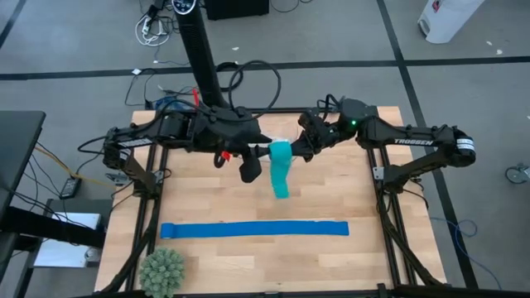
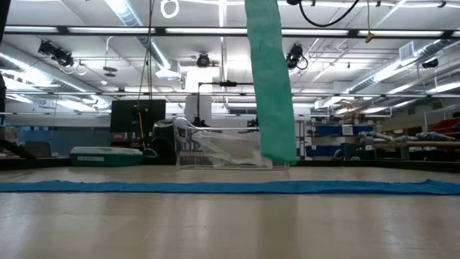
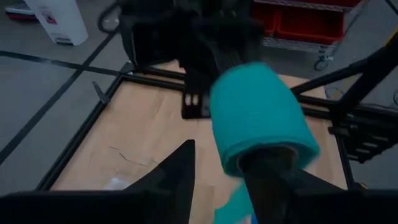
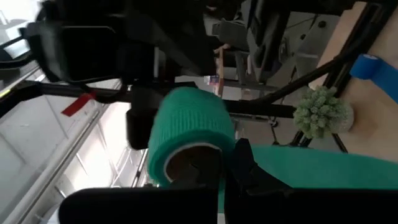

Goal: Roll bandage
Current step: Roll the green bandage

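Partly rolled: the right end effector pinches and the left closes on the teal stretchy fabric bandage [image 1: 281,170] roll; a long tail hangs unrolled toward 6 o'clock.

Bandage [image 1: 281,170] between jaws, above table [image 1: 331,257]

Both arms meet high over the rear middle of the pale wooden worktop [image 1: 331,265], crowding that airspace: the left end effector [image 1: 252,165] and right end effector [image 1: 300,147] flank a teal-green stretchy fabric bandage [image 1: 281,170], whose loose tail hangs down and ends clear of the surface. A long royal-blue fabric strip [image 1: 253,229] lies flat across the worktop's width nearer the front. A spiky green plant ball [image 1: 161,271] occupies the front left corner. The right front stretch lies bare.
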`<move>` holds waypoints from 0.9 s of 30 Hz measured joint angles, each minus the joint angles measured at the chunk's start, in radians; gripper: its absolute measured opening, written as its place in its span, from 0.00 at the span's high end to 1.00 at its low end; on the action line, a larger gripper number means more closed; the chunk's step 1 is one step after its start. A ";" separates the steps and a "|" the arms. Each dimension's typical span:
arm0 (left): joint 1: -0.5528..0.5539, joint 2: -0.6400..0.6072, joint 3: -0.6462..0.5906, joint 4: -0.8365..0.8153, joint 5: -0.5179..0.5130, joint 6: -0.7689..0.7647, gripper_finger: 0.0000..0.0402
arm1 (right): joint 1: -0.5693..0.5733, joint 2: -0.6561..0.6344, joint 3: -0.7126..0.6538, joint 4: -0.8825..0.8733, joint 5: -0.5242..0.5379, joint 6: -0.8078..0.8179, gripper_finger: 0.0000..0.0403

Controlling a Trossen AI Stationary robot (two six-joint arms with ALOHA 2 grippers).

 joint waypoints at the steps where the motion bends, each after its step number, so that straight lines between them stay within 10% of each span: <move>1: 0.000 0.001 0.000 0.010 -0.003 0.004 0.67 | 0.005 0.001 0.000 -0.001 0.006 0.001 1.00; 8: -0.004 0.001 0.000 0.048 0.021 0.021 0.95 | 0.015 0.001 0.000 0.010 0.036 -0.055 0.98; 18: 0.047 -0.001 0.001 0.114 0.146 -0.191 0.96 | -0.048 -0.065 0.017 0.006 -0.024 -0.201 0.88; 27: 0.131 0.000 0.000 0.178 0.357 -0.354 0.96 | -0.034 -0.141 0.199 -0.393 0.134 -0.674 0.90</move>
